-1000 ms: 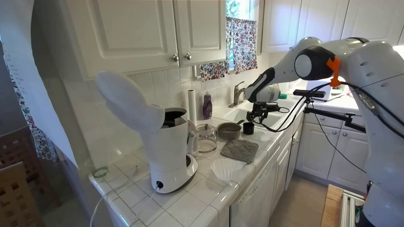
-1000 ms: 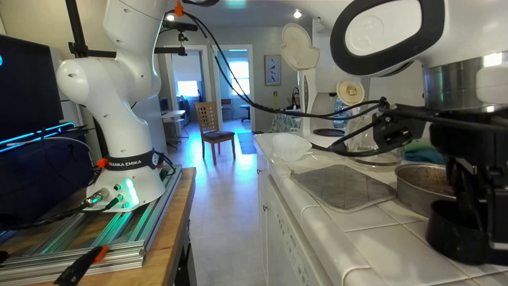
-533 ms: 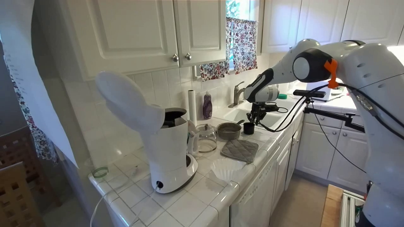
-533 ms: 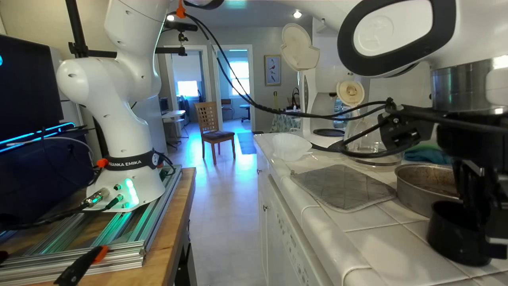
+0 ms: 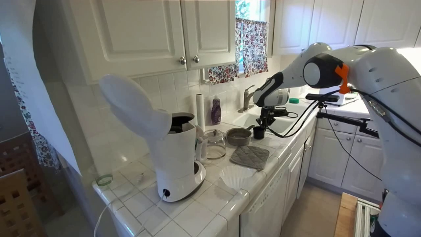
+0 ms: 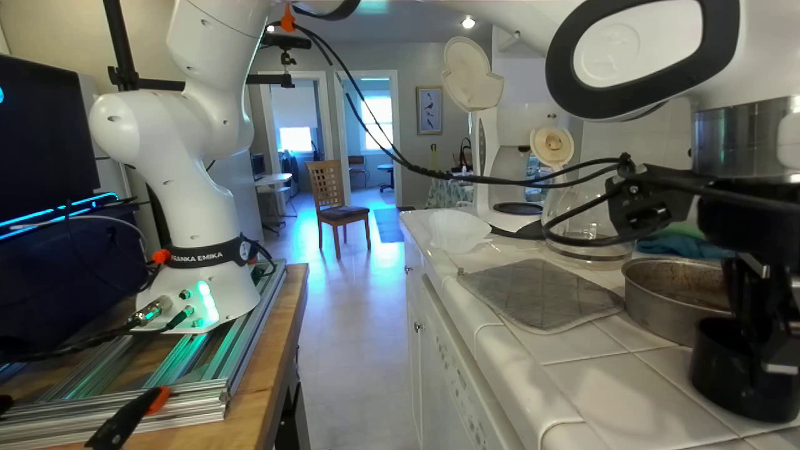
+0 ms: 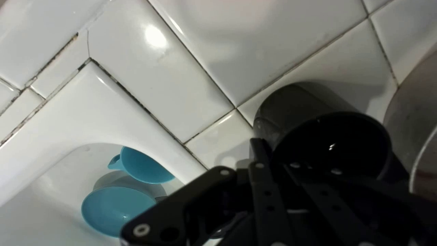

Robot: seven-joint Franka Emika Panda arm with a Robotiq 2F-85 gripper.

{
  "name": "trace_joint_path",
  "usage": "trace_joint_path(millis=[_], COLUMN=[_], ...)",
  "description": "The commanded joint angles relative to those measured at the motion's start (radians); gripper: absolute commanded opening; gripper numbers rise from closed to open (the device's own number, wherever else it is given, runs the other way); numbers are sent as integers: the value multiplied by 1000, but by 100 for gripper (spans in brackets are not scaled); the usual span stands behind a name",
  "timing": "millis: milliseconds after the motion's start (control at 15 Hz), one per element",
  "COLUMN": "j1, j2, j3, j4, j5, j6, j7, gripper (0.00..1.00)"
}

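A black cup (image 7: 290,106) fills the right of the wrist view, its mouth turned toward the camera. My gripper (image 7: 270,151) has closed across the cup's near wall, with one of its fingers (image 7: 259,153) along the outside and the other at the dark inside. Both exterior views show the gripper (image 5: 262,123) directly over the cup (image 5: 259,133). The cup's base touches the counter. Close beside it is a grey metal saucepan (image 6: 662,312), and a grey quilted pot holder (image 6: 544,297) lies nearer the coffee maker.
White sink (image 7: 112,119) borders the cup's spot, with a blue bowl-like cup (image 7: 117,210) and a smaller blue one (image 7: 146,167) inside. Along the counter stand a glass carafe (image 5: 215,144), paper filter (image 5: 236,176) and white coffee maker (image 5: 176,158). A faucet (image 5: 246,98) rises behind.
My gripper has closed on the cup's wall. Gripper and cup have shifted slightly rightward in one exterior view, away from the pot holder; the arm's links have moved a little too.
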Motion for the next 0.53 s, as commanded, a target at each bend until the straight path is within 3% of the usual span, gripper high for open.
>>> trace_joint_path(millis=[0, 200, 467], j1=[8, 31, 125], j2=[-44, -93, -163], j3=[0, -11, -75], j4=[-16, -53, -100], j5=[-13, -41, -174], j6=[-15, -11, 3], j7=[17, 18, 95], gripper=[1, 1, 1])
